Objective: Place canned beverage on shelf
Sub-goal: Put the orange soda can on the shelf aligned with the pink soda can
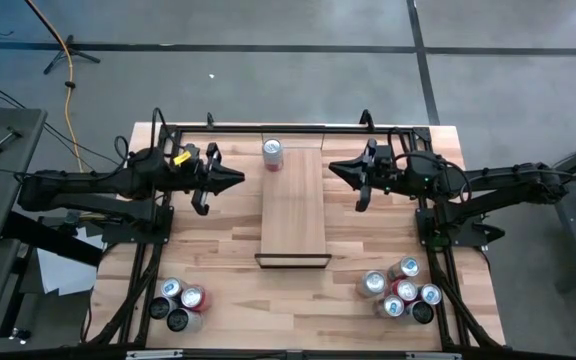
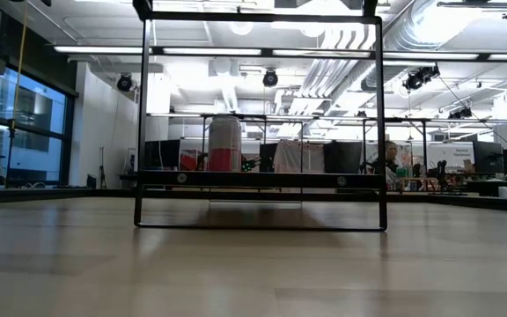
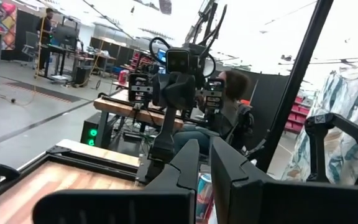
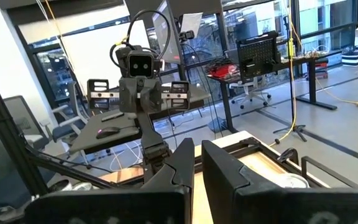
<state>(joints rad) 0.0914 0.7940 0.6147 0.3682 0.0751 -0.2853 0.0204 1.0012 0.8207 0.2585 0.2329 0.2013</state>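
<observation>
Looks like the placing step is done: the red-and-silver canned beverage (image 1: pixel 272 153) stands upright at the far end of the long light-wood plank shelf (image 1: pixel 294 215) (black metal frame). Left claw (image 1: pixel 236 180) and right claw (image 1: pixel 334 167) flank it, apart, fingers nearly closed, empty. Next: fetch another from the surface clusters.

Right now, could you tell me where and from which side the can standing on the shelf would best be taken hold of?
Grip the can across its round side wall, about mid-height. It stands upright at the shelf's far end, by its left edge, so the left end effector seems better placed, coming in level from the left. The right end effector would have to cross the plank.
</observation>
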